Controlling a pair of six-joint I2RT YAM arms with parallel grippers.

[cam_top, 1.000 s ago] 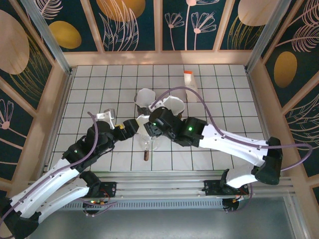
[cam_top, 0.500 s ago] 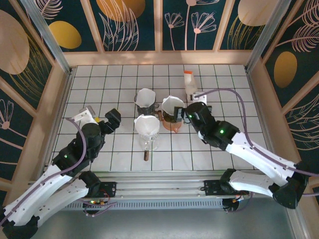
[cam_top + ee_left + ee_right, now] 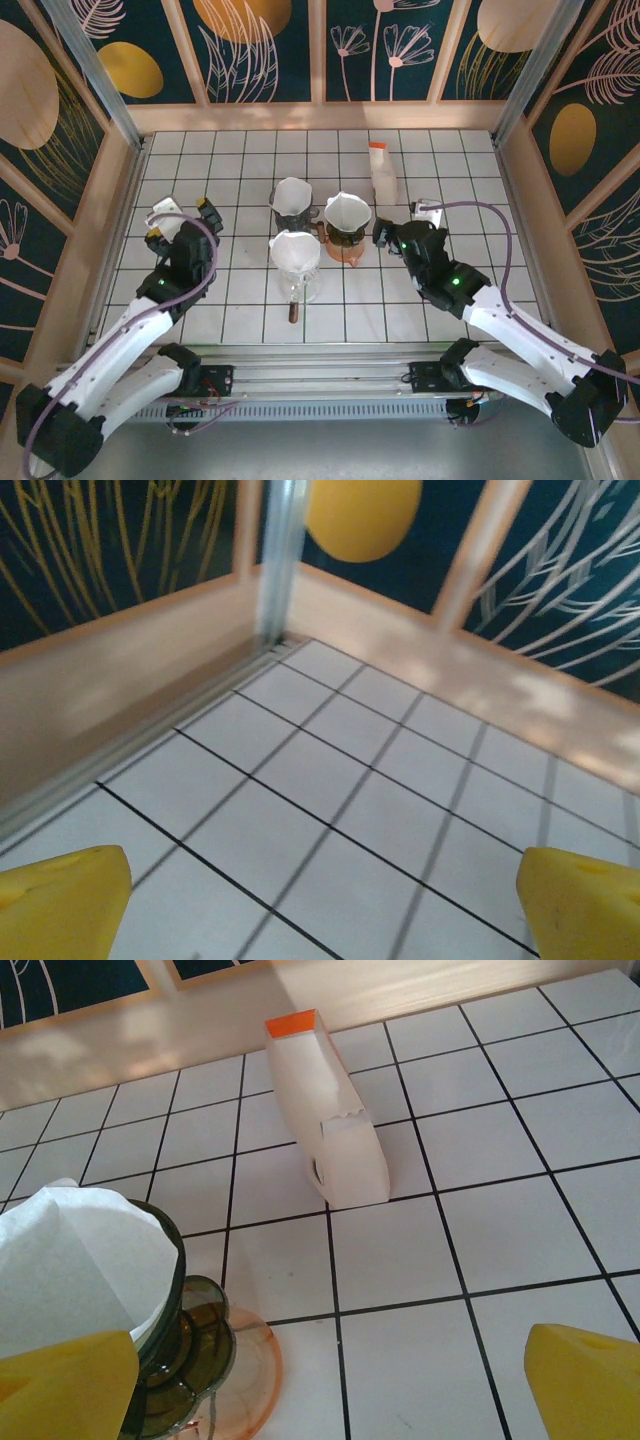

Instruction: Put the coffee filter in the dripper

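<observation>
At left the left gripper is wide open and holds nothing. In the middle the filter sits in the glass dripper. At right the right gripper, open and empty too, is near the brown dripper; a swing could knock it over.

White tiles carry a black grid; navy walls along the frame's top bear gold ovals. The filter is white, its dripper dark green on an orange saucer.
</observation>
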